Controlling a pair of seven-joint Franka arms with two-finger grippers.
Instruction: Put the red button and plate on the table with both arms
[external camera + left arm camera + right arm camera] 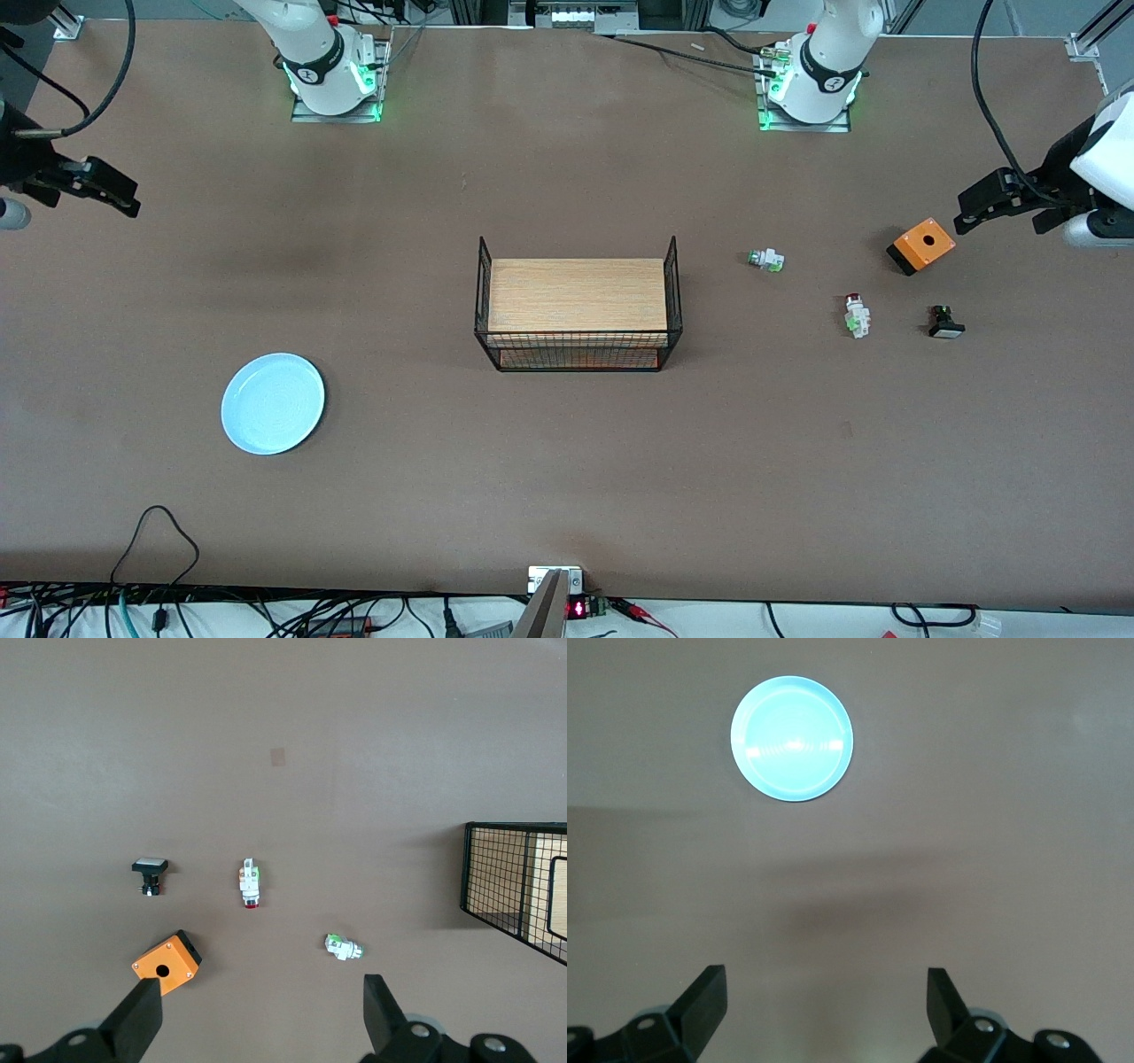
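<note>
The red button lies on the brown table toward the left arm's end; it also shows in the left wrist view. The light-blue plate lies flat on the table toward the right arm's end, and shows in the right wrist view. My left gripper is open and empty, up in the air beside the orange box; in its own view nothing is between its fingers. My right gripper is open and empty over bare table at its end, as its own view shows.
A wire-sided basket with a light wooden bottom stands mid-table. An orange box, a black button with white cap and a white-and-green part lie around the red button. Cables run along the table's near edge.
</note>
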